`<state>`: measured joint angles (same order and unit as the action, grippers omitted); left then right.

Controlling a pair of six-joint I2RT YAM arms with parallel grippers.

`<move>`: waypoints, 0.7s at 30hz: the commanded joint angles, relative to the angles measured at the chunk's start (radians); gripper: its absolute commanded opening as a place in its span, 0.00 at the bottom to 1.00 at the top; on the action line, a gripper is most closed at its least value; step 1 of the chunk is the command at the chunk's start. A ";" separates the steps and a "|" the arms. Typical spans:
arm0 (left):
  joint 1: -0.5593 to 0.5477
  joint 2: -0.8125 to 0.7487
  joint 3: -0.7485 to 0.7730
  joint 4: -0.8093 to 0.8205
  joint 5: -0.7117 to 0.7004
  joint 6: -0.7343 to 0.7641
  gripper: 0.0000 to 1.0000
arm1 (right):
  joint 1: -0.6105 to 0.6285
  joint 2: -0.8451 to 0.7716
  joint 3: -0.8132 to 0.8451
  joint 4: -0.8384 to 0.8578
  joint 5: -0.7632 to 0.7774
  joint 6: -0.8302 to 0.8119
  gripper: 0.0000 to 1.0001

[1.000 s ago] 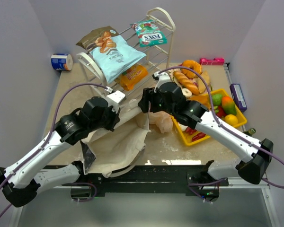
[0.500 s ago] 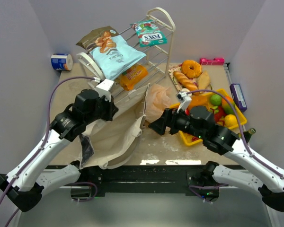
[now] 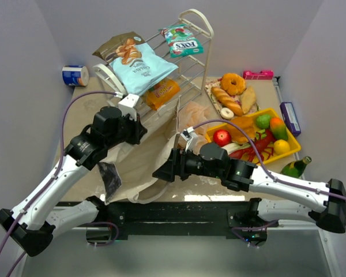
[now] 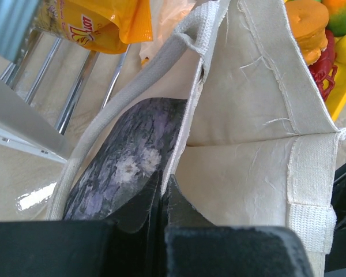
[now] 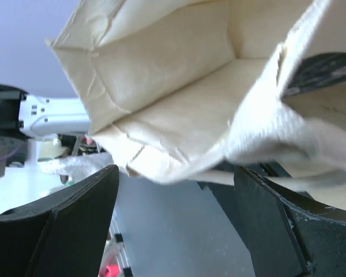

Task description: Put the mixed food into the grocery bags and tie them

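The beige cloth tote (image 3: 141,170) lies open on the table between the arms. My left gripper (image 3: 134,126) is shut on its far rim; in the left wrist view (image 4: 161,187) the rim edge sits between the closed fingers, beside the tote's dark printed side (image 4: 127,161). My right gripper (image 3: 162,172) is open and empty at the tote's near right edge; the tote mouth (image 5: 179,69) hangs just above its fingers. The peach-pink plastic bag (image 3: 193,114) lies behind the tote. Light blue (image 3: 141,69), brown (image 3: 120,47), green-white (image 3: 181,39) and orange (image 3: 161,92) packets rest on the rack. A red apple (image 3: 221,137) and other fruit sit in the tray.
A wire rack (image 3: 193,63) stands at the back. The yellow tray (image 3: 294,151) at right holds fruit and a red lobster (image 3: 255,145). Bread and a donut (image 3: 233,83) lie behind it. A can (image 3: 75,75), a green bottle (image 3: 294,167) and a purple box (image 3: 289,118) line the edges.
My right arm has swung from the pink bag at the back down and left to the tote's near edge, gripper open. My left gripper has stayed shut on the tote's rim.
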<state>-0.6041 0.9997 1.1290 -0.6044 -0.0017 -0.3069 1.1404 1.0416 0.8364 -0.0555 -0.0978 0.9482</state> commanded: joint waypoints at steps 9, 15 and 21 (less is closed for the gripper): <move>0.015 -0.023 0.020 0.137 -0.072 0.086 0.00 | 0.004 0.072 0.092 -0.038 0.260 -0.052 0.06; 0.017 0.002 0.017 0.156 -0.205 0.201 0.00 | 0.004 -0.078 0.090 -0.229 0.378 -0.037 0.00; 0.015 0.017 -0.017 0.219 -0.283 0.267 0.00 | 0.004 -0.130 0.064 -0.348 0.452 -0.008 0.00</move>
<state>-0.6014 1.0069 1.1221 -0.4950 -0.1661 -0.1177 1.1427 0.9367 0.8703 -0.3252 0.2363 0.9279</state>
